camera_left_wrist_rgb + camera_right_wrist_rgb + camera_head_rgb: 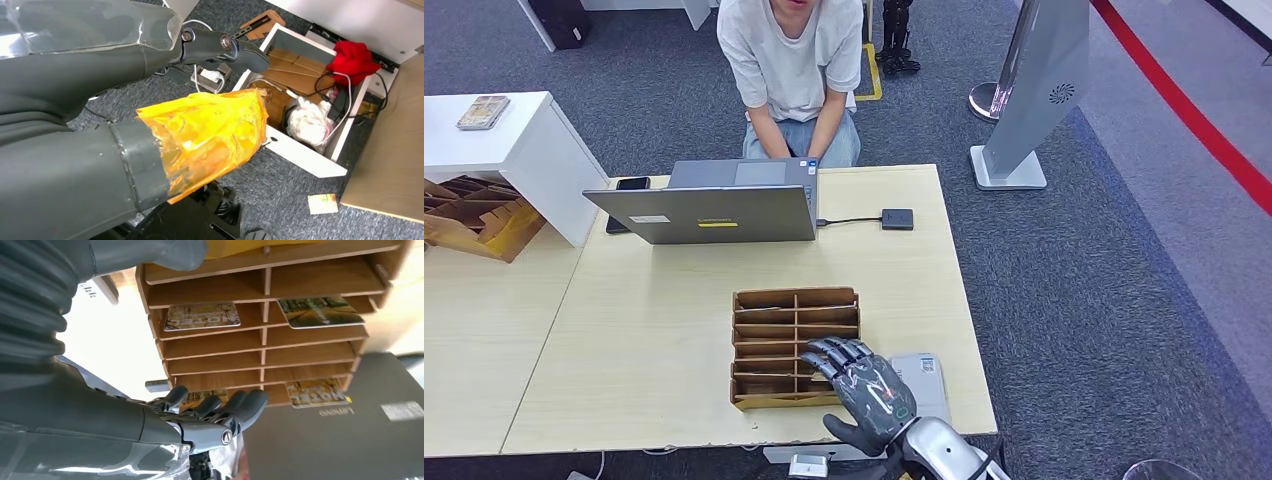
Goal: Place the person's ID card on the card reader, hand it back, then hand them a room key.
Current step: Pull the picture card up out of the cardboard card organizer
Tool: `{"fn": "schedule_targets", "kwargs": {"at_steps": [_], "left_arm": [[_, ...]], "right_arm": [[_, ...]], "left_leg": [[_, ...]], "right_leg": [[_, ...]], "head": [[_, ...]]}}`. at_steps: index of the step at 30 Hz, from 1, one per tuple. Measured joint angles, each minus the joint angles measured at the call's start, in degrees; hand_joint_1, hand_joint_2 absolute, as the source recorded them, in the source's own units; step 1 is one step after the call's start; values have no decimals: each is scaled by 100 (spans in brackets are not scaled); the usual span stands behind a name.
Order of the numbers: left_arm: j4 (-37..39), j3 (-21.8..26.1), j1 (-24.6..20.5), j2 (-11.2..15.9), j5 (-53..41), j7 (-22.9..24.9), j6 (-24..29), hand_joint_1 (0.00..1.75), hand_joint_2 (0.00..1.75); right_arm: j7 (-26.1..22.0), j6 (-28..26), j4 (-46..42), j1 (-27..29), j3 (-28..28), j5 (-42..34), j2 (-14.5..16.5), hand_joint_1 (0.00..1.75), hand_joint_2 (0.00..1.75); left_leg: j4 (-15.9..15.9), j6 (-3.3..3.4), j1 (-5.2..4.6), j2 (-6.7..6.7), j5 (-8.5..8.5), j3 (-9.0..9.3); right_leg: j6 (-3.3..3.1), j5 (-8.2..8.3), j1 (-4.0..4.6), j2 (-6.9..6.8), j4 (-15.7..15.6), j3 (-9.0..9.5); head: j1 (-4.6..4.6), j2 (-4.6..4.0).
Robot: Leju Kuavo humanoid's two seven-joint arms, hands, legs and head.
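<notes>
A wooden card rack (794,320) stands on the table's near side. Several of its slots hold room key cards (202,316), seen in the right wrist view. My right hand (864,388) hovers over the rack's near right corner with its fingers (240,407) spread and nothing in them. A flat white device (927,378) lies just right of the rack, partly under that hand. A small black box (897,218) sits at the far side, cabled to the laptop (714,210). My left hand (200,130) hangs above the floor and holds nothing. The person (792,70) sits behind the laptop, hands between the knees.
A black phone (632,184) lies left of the laptop. A white cabinet (514,150) and cardboard trays (474,215) stand at the left. Bare tabletop (654,330) stretches left of the rack. A grey kiosk stand (1024,110) is beyond the table's right corner.
</notes>
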Motion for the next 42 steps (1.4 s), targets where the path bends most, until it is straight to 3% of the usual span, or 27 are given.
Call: {"fn": "schedule_targets", "kwargs": {"at_steps": [7,21,42], "left_arm": [[0,-99,-63,-21,-43,291,-70,0,0],[0,-230,-68,-111,-75,467,-72,0,0],[0,-362,-76,-114,8,471,-97,0,0]], "right_arm": [[126,248,74,-212,-25,69,267,49,175],[102,252,258,-220,-130,85,373,64,175],[21,386,458,-246,-278,209,481,46,175]], "left_leg": [[0,0,0,0,1,1],[0,0,0,0,1,0],[0,0,-1,0,1,0]], "right_leg": [[0,0,0,-2,1,1],[0,0,0,-2,0,0],[0,0,-1,-2,0,0]], "head": [[-1,0],[-1,0],[0,0]]}}
